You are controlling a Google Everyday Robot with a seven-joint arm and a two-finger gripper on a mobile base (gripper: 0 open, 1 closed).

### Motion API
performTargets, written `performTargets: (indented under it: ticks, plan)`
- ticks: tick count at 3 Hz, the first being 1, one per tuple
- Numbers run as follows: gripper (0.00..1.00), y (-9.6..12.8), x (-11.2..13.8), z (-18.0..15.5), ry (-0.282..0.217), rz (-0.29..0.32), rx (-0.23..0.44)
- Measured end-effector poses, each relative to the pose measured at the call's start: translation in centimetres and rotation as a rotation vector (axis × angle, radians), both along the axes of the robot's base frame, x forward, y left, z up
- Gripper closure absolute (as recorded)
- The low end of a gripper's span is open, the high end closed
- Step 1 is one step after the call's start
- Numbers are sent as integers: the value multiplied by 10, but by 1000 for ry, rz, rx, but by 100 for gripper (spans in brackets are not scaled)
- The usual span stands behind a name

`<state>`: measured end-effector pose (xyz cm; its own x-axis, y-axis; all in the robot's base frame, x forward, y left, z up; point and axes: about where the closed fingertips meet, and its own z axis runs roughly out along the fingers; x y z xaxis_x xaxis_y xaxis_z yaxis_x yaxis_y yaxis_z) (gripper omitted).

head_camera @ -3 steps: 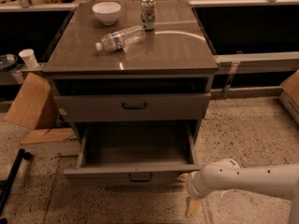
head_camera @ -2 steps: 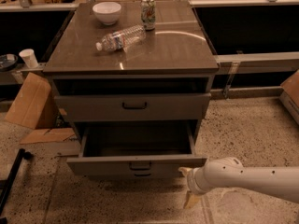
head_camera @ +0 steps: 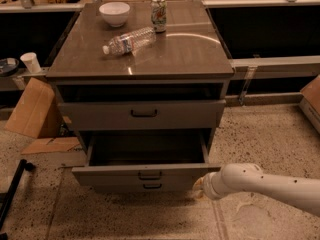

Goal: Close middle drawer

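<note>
One stiff, probably light-running middle drawer [head_camera: 110, 175] wants a flat push on its front, beside the gripper [head_camera: 199, 187] (open or closed, I cannot tell) below the bench's [head_camera: 180, 59] front-right corner.

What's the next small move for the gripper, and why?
Probably push the gripper straight toward the cabinet, against the middle drawer front. The drawer stands pulled well out with its inside showing, and the gripper sits by one end of that front.

gripper [head_camera: 199, 187] blurred at middle drawer [head_camera: 110, 175] corner, arm [head_camera: 272, 183] cropped right
</note>
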<state>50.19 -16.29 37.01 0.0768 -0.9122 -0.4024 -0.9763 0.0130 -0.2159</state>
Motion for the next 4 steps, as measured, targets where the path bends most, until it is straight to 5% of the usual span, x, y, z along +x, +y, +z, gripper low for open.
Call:
performTargets:
  ticks: [1, 2, 4]
  plan:
    - [89, -7, 23, -5, -10, -22, 12]
    - [100, -14, 46, -9, -29, -42, 22]
    - [100, -20, 76, -13, -53, -67, 39]
